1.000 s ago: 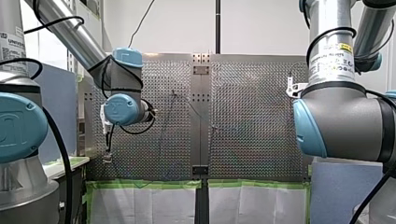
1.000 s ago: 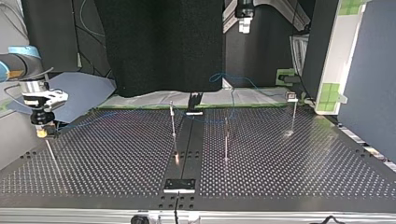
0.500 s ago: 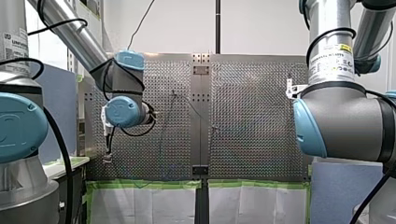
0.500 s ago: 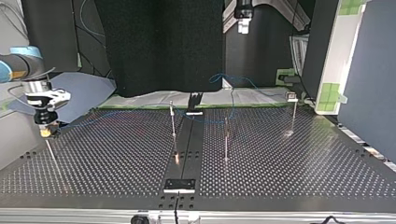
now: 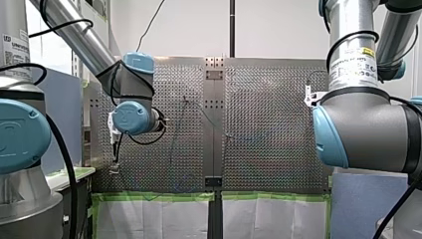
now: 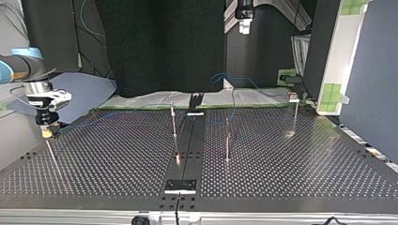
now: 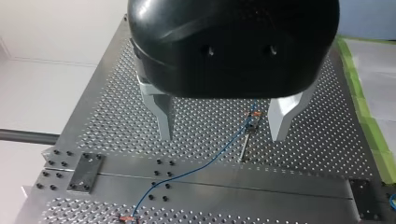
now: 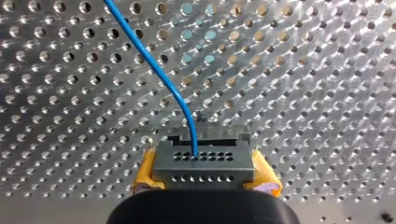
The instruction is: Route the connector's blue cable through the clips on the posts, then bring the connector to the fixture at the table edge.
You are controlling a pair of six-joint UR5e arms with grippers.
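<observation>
My right gripper (image 6: 46, 132) hangs low over the table (image 6: 305, 178), near the edge at the top view's left. In the right wrist view its yellow pads (image 8: 148, 170) clamp a grey connector (image 8: 204, 161) from both sides, just above the perforated surface. A blue cable (image 8: 154, 65) leaves the middle of the connector and curves away ahead of the gripper.

In the top view the cable runs from that gripper toward the view's right. It passes the top of a post (image 6: 174, 126) near the middle, then a second post (image 6: 227, 140). I cannot tell whether it sits in their clips. A third post (image 6: 294, 112) stands well apart at the view's right.

My left gripper (image 7: 223, 121) is high above the table, its two metal fingers (image 7: 163, 116) spread wide apart. Far beneath it in the left wrist view, the cable meets a clip (image 7: 251, 122).
</observation>
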